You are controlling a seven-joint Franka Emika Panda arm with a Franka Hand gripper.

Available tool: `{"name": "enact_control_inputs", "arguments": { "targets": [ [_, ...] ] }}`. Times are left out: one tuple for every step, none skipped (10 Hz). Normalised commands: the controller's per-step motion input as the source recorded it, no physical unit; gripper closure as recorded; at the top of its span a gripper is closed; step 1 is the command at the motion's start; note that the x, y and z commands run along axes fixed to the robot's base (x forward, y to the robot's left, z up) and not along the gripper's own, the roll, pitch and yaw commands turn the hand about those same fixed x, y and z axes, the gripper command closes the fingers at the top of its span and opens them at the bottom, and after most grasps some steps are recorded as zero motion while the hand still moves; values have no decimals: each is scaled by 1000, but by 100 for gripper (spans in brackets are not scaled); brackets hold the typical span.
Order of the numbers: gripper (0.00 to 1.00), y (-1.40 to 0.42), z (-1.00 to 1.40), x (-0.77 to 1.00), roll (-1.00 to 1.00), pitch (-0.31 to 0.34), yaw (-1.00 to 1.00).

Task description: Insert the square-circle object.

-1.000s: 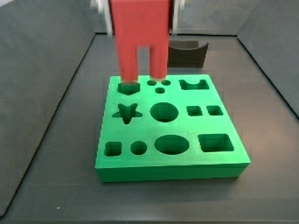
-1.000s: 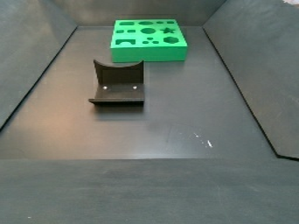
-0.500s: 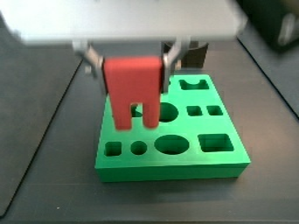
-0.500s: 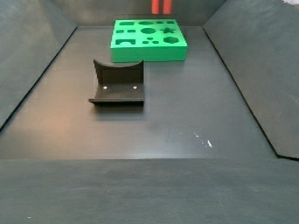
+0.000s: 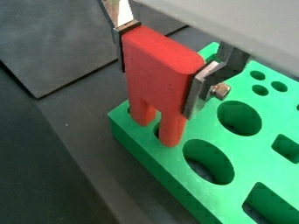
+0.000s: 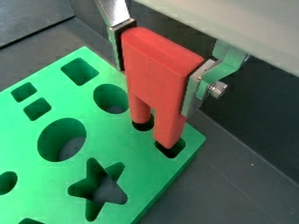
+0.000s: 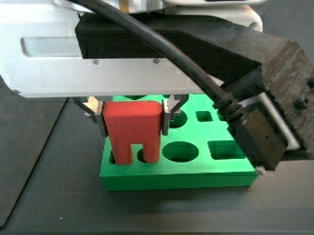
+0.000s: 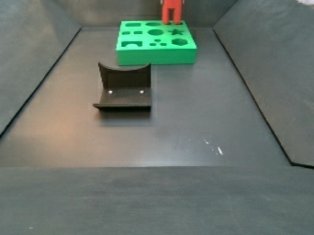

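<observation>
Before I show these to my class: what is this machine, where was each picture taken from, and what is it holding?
It is a robot arm ending in a two-finger gripper. Two pictures come from cameras on its wrist, two from cameras beside the table. The gripper is shut on the square-circle object, a red block with two legs. In both wrist views the legs hang just above holes at a corner of the green board. In a side view, the fixture, a dark bracket, stands on the floor apart from the board.
</observation>
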Motion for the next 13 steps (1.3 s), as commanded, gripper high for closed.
{"name": "enact_control_inputs", "arguments": {
  "targets": [
    [100,0,-31,-237,0,1,0],
    [100,109,-40,-274,4,1,0],
    [100,146,-20,-223,11,6,3],
    [100,74,-120,0,9,27,0],
    [100,0,-303,46,69,0,0],
    [100,-83,-426,146,0,0,-3],
    [100,-80,-446,86,-247,0,0],
    [100,-43,-366,143,-306,0,-54],
    [100,0,-383,154,-329,0,-123],
    [100,3,-400,34,-213,0,-100],
    [100,63,-403,0,-94,0,-14],
    [100,66,-437,0,-20,0,-29],
    [100,43,-457,-31,0,-3,0]
  ]
}}
